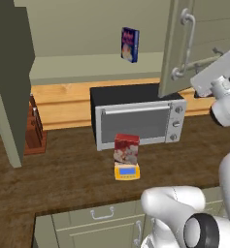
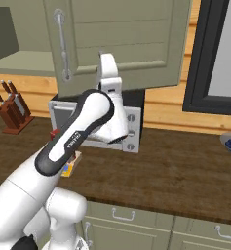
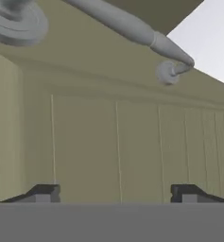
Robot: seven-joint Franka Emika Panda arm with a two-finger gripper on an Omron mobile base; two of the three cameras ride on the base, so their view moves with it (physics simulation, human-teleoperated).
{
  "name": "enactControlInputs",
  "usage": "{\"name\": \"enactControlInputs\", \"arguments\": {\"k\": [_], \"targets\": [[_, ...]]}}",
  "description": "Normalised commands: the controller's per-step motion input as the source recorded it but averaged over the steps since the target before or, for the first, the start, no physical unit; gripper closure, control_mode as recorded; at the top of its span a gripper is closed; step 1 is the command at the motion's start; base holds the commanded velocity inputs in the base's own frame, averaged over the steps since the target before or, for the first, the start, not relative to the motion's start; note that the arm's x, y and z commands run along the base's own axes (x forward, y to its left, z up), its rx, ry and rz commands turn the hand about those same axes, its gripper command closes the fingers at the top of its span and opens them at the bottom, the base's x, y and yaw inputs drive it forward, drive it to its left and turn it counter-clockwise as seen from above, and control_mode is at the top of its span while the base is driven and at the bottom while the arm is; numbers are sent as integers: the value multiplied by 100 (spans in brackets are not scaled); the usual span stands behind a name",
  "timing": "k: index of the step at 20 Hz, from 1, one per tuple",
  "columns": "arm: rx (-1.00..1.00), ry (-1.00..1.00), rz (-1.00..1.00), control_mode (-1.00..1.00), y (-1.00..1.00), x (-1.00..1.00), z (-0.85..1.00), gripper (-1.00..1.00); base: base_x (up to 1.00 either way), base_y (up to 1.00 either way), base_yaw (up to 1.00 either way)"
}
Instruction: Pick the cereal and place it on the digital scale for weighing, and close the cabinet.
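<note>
Counter: dark wood, microwave [image 1: 138, 121] at the back.
Cereal [image 1: 126, 149]: one red box, upright on the scale [image 1: 127, 171], near the microwave; weighing step looks done.
Cabinet [image 1: 177, 48]: two doors ajar; one blue box [image 1: 129, 44] left inside.
Gripper [image 3: 116, 191]: fingers wide, holding nothing, close up to the door panel [image 3: 123, 142], apparently to push it shut.
Knife block [image 1: 34, 128]: one, far left.

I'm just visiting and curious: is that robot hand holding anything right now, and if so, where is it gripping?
Nothing. The gripper is open, its fingertips apart and facing the cabinet door panel.
</note>
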Motion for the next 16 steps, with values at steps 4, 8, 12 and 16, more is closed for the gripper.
{"name": "enactControlInputs", "arguments": {"k": [4,8,12,16], "targets": [[-16,22,-28,-100,68,97,-2,-100,0,0,0],[-10,13,-15,-100,54,99,-3,-100,0,0,0],[-4,10,-8,-100,16,90,-4,-100,0,0,0],[0,4,0,-100,0,79,-25,-100,0,0,0]]}}
